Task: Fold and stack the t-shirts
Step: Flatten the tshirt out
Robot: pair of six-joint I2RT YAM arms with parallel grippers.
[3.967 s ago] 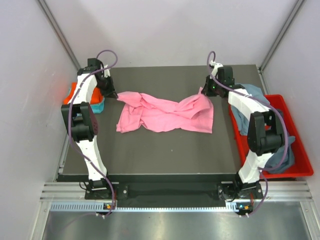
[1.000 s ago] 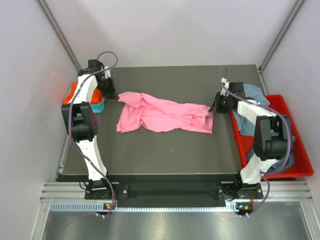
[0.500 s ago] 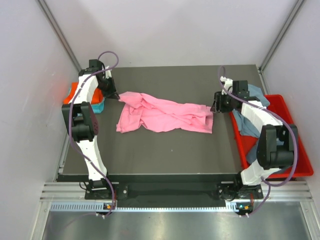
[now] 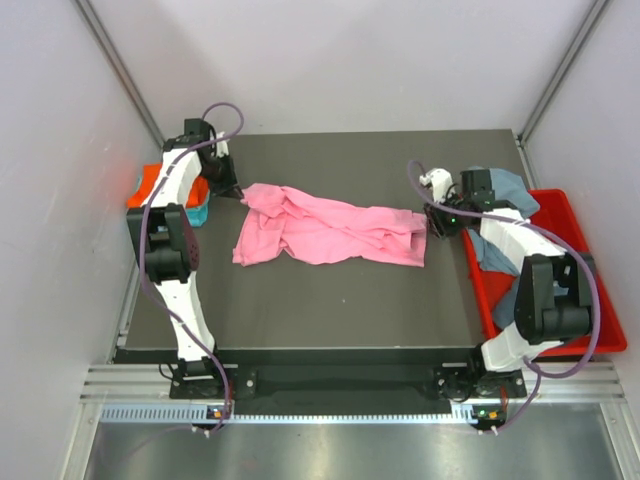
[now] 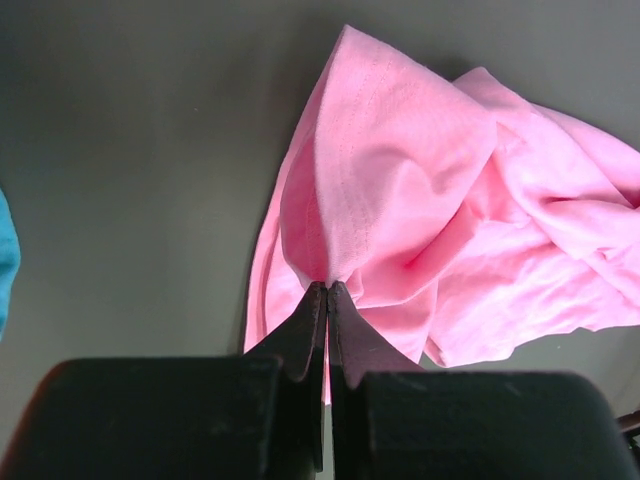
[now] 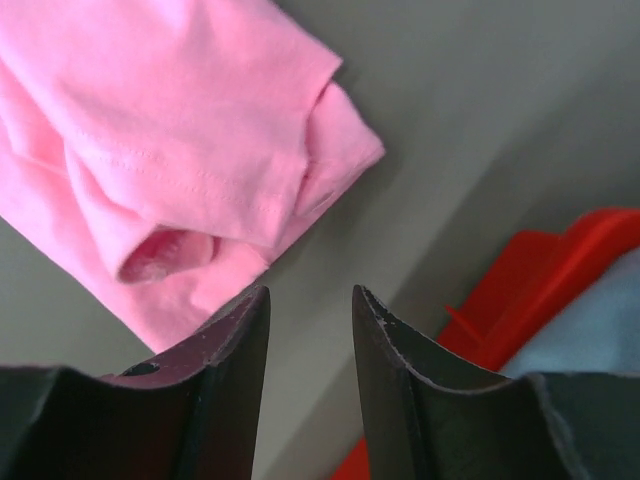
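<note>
The pink t-shirt (image 4: 330,232) lies crumpled across the far middle of the desk (image 4: 330,300), stretched loosely from left to right. The left tool (image 5: 327,287) is clamped on a small pinch of cloth at the shirt's far-left corner, with the fabric fanning out from its tips. The right tool (image 6: 310,295) has its fingers apart and holds nothing. It sits just off the shirt's right end, beside a sleeve opening, with the red bin (image 4: 590,300) close on its right.

The main risk is the left grip. Only a narrow fold sits between the tips, so a firm pull to spread the shirt could draw the cloth out.

If the right tool closed where it is now, it would likely catch bare desk or a single sleeve layer. The shirt would then open lopsided or twist.

A swing to the right could knock the bin wall or snag the grey-blue t-shirt (image 4: 505,185) draped over the bin's far end.

On the left, dragging the corner further out could bring the shirt onto the orange t-shirt (image 4: 150,185) and the teal t-shirt (image 4: 197,213) at the desk's edge.
</note>
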